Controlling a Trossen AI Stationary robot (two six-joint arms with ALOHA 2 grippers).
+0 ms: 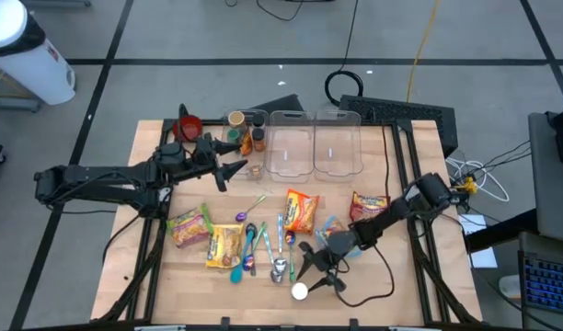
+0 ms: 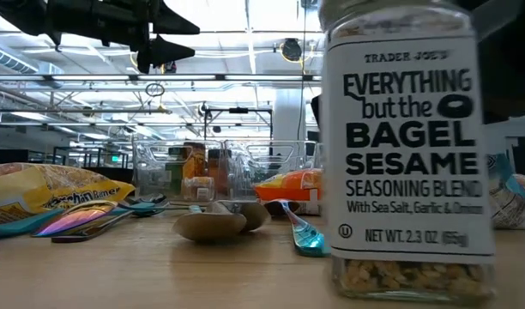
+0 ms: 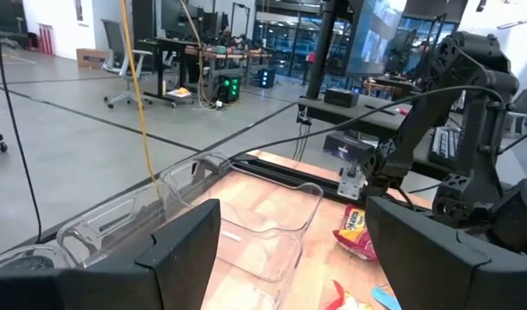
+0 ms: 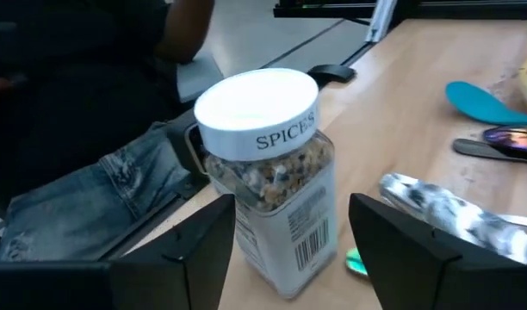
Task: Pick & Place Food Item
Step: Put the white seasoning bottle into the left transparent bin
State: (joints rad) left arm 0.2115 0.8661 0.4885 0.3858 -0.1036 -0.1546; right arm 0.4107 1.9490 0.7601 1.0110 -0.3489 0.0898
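The spice jar point(image 4: 268, 176) stands straight up on the wooden table point(image 1: 392, 285), white lid on top — its long side runs up and down. In the right wrist view its barcode side faces the right claw point(image 4: 285, 237), and it sits between the two dark fingers point(image 4: 186, 250). The fingers stand apart on each side of the jar, and I cannot tell if they touch it. The jar is close to the table's near edge. Just beside the claw lie spoons point(image 1: 263, 253) and snack packets point(image 1: 301, 210), so there is little room that way.

The left claw point(image 1: 234, 171) waits up high, fingers apart and holding nothing, near the clear bins point(image 1: 314, 142).
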